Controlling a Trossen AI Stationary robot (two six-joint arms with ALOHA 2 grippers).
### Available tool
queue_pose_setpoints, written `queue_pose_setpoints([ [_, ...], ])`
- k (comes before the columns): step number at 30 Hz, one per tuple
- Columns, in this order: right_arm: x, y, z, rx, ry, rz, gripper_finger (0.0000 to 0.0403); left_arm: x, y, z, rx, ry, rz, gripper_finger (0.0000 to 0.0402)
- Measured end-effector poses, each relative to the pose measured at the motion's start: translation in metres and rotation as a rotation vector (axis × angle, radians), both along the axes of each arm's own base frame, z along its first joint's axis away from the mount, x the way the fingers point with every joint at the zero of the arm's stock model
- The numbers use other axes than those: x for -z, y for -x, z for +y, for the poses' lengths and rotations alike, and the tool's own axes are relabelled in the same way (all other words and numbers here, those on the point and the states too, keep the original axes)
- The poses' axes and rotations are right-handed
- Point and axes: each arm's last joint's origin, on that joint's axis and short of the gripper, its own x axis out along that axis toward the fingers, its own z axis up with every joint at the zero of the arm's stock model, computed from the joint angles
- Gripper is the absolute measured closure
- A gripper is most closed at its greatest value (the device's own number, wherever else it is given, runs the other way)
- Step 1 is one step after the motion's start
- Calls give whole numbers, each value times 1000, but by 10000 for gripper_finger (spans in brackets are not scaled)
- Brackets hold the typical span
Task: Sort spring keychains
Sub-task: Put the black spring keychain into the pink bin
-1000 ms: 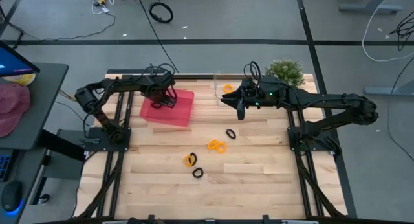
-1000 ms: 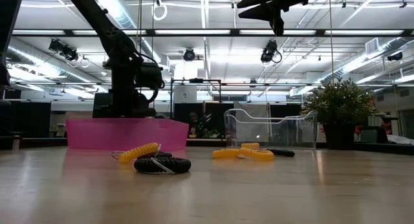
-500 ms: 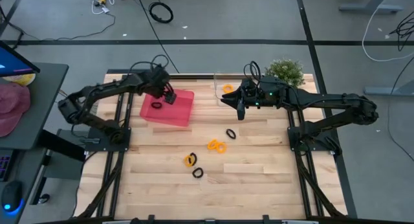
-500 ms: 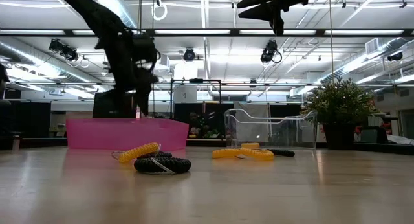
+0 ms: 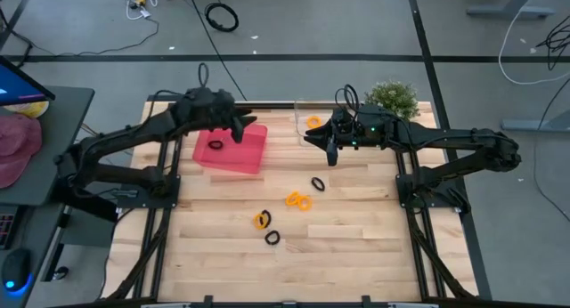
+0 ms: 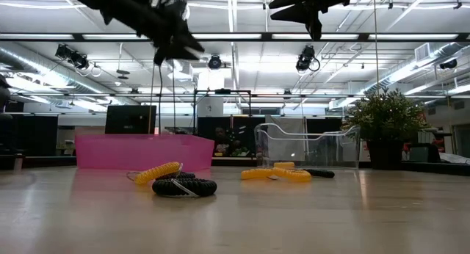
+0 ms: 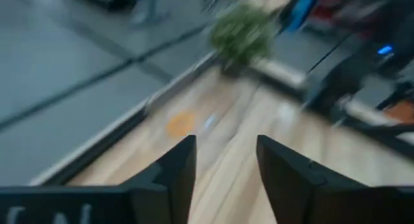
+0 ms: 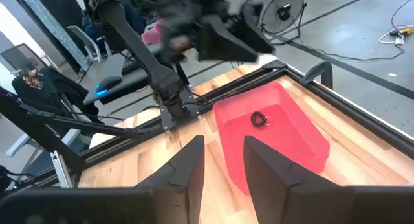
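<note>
My left gripper (image 5: 240,130) (image 7: 226,143) is open and empty, raised high over the far right corner of the pink tray (image 5: 245,157). One black spring keychain (image 5: 215,145) (image 8: 260,119) lies on the tray floor. My right gripper (image 5: 330,155) (image 8: 223,146) is open and empty, held high beside the clear container (image 5: 303,130), which holds an orange keychain (image 5: 313,121). On the table lie three black keychains and three orange ones.
A potted plant (image 5: 393,98) stands at the far right corner beside the clear container. Both arms' base frames run along the table's left and right sides. Bare wood lies toward the near edge, below the loose keychains.
My left gripper has risen out of the pink tray and swung toward the table's right, tipping from pointing down to nearly level. The black keychain stays on the tray floor where the gripper was.
</note>
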Motion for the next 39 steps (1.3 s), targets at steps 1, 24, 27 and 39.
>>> queue_pose_setpoints([
  [1,0,0,0,0,0,0,291,-5,-1,-5,18,-16,-39,249],
  [24,-4,1,5,-139,-60,-43,291,-33,-15,-80,331,-85,-251,399],
  [27,-4,6,6,-130,-104,-12,291,-36,-11,-86,326,-129,-239,400],
  [39,-6,44,23,-112,-280,143,291,-53,41,-98,366,-205,-215,401],
])
